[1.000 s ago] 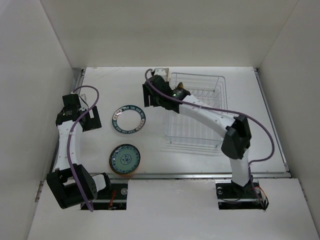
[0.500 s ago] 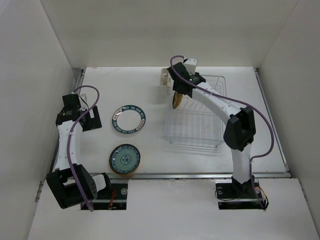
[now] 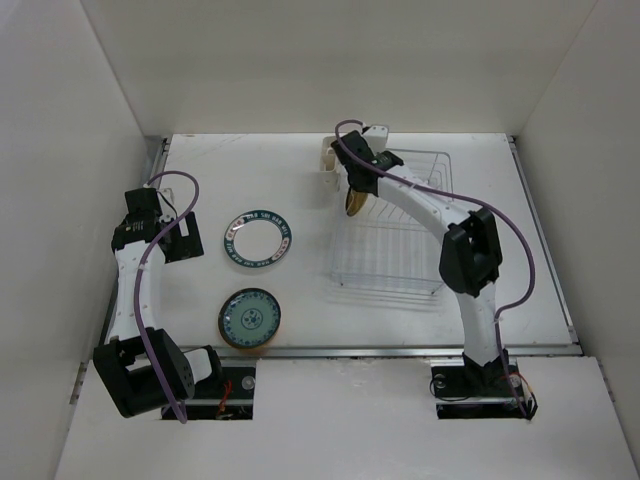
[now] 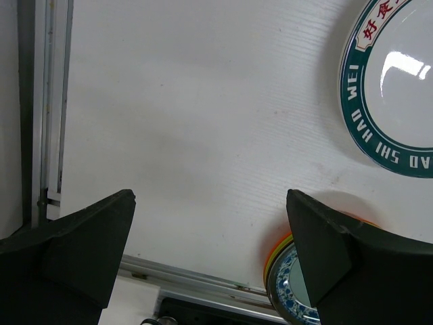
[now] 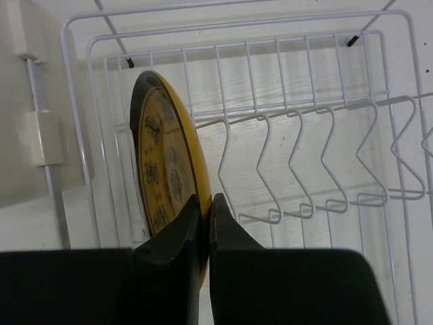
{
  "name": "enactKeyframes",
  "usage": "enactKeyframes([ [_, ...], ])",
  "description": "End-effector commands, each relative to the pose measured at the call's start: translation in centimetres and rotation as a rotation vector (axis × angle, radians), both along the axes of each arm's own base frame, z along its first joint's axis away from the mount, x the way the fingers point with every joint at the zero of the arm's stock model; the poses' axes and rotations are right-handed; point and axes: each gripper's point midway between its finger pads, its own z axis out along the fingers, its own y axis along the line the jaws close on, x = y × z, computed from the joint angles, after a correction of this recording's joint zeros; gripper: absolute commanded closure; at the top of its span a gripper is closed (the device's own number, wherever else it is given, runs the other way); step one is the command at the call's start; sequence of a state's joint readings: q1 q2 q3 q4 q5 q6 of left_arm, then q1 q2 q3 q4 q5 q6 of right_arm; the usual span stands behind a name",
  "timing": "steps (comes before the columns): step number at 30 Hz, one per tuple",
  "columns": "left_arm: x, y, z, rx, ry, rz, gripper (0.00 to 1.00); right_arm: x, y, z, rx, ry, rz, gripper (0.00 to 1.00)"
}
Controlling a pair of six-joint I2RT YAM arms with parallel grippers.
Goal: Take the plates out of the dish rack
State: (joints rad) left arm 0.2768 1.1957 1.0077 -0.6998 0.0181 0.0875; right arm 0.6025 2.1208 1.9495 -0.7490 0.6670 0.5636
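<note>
The dish rack point(image 3: 390, 283), a white wire basket, stands on the table point(image 3: 240, 170) with a cream cup point(image 3: 329, 160) fixed to its far left corner. A yellow plate point(image 3: 352, 204) stands on edge inside the rack, in the slot at the rack's left end, just beside that cup. The right wrist camera shows its dark rim and patterned face. The rack's bent wire prongs point(image 5: 298, 162) run off in a row to the right of it.

The right gripper point(image 3: 356, 192) reaches into the left end of the rack from above. Its two black fingers are pinched together on the rim of the yellow plate, with the plate's edge clamped between them and almost no gap showing.

Two more plates lie flat on the table outside the rack, to its left. A white plate point(image 3: 258, 239) with a teal rim and lettering lies near the rack's left side. A blue-patterned plate point(image 3: 250, 318) with an orange edge lies left of the rack's near corner.

The left gripper point(image 3: 188, 240) hangs farther from the rack than either of these, beyond the white plate. Its fingers are spread wide and grip nothing. In the left wrist camera only bare table lies between them, with parts of both flat plates showing on the side toward the rack.
</note>
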Motion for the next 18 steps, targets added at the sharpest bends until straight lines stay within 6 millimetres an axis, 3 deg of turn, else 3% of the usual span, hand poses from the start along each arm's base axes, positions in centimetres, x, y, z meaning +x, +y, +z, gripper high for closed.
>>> enactKeyframes([
  [1,-0.1,-0.3,0.0,-0.011,0.0,-0.013,0.06,-0.1,-1.5,5.5,-0.039,-0.138,-0.07,1.0],
  [4,-0.4,-0.3,-0.1,-0.014,0.009,-0.013,0.06,-1.4,-2.8,9.7,-0.096,-0.209,-0.117,1.0],
  [6,-0.4,-0.3,-0.1,-0.014,0.009,-0.013,0.06,-2.7,-4.9,13.2,-0.156,-0.28,-0.19,1.0],
  [11,-0.4,-0.3,-0.1,-0.014,0.009,-0.013,0.06,-6.6,-6.2,19.7,-0.18,-0.412,-0.243,1.0],
  [14,-0.4,-0.3,0.1,-0.011,0.0,-0.013,0.06,-9.1,-3.4,21.3,-0.107,-0.439,-0.139,1.0],
  [15,-0.4,-0.3,0.1,-0.011,0.0,-0.013,0.06,-10.3,-0.2,20.9,-0.053,-0.419,-0.027,1.0],
  [18,-0.4,-0.3,0.1,-0.011,0.0,-0.013,0.06,-12.5,6.4,18.9,0.052,-0.373,0.255,1.0],
])
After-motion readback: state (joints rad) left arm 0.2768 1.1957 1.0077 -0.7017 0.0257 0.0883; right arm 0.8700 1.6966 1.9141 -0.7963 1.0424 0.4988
